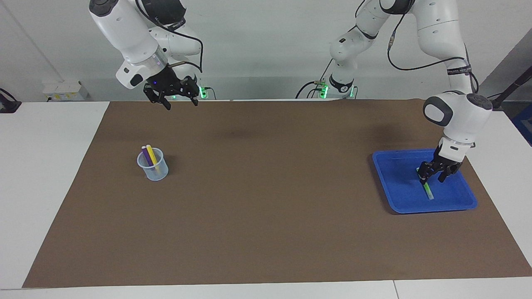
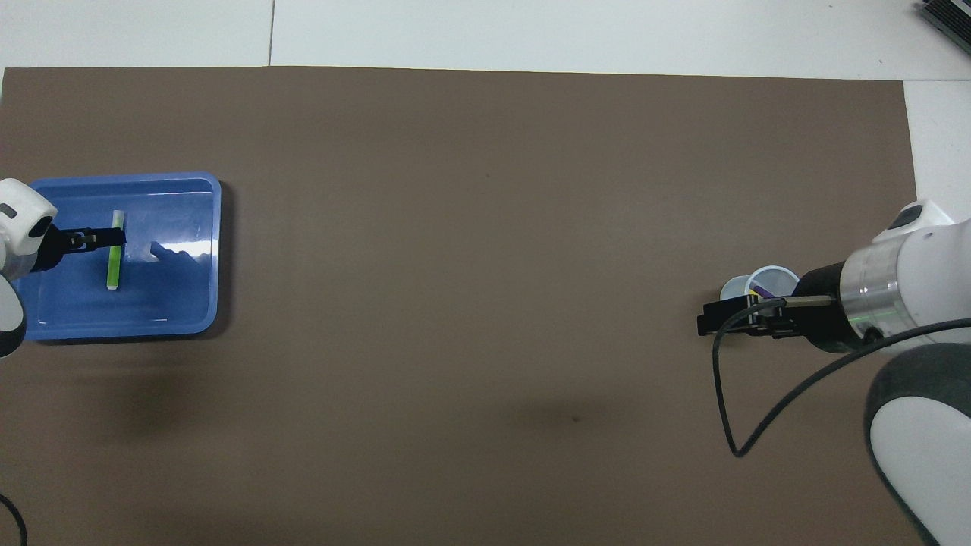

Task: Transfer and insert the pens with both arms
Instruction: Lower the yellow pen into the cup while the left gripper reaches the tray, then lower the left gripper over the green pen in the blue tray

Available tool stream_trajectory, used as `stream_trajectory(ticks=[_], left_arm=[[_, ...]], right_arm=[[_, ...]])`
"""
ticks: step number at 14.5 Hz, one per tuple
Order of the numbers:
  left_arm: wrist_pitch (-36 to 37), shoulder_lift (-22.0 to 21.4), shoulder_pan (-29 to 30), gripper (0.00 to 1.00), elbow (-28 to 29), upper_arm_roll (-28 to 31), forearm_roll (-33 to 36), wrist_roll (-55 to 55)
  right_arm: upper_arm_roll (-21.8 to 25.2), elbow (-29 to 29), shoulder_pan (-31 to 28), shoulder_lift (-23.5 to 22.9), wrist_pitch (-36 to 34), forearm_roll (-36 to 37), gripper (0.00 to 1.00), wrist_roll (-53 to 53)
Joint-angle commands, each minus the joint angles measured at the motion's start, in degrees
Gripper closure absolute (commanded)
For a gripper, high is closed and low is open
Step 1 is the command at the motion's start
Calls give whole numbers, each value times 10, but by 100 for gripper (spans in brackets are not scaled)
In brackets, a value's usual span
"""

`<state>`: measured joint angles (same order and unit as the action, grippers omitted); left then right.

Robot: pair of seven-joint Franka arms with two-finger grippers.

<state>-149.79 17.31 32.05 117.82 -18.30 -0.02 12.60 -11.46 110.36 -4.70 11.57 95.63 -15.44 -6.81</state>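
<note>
A green pen lies flat in the blue tray at the left arm's end of the table. My left gripper is low in the tray, open, with a finger on each side of the pen near its middle. The purple pen and the yellow pen stand in a clear cup at the right arm's end. My right gripper hangs open and empty high over the mat beside the cup.
A brown mat covers most of the white table. A black cable loops down from the right wrist. The right arm partly covers the cup in the overhead view.
</note>
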Motion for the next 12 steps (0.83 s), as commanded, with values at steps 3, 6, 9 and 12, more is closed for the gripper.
stream_trajectory(ticks=[3,6,9,12], left_arm=[[-9,16,-6,20,-9,3,13,-15],[-24,25,-6,20,-9,4,13,-15],[-31,32,-6,20,-9,4,13,-16],[-39,41,-6,22,-10,4,13,-21]], right_arm=[[-1,14,-4,12,9,-16,0,-8],[-1,14,-5,12,9,-16,0,-8],[-1,14,-5,12,6,-16,0,-8],[-1,13,-4,12,-1,-16,0,-7]])
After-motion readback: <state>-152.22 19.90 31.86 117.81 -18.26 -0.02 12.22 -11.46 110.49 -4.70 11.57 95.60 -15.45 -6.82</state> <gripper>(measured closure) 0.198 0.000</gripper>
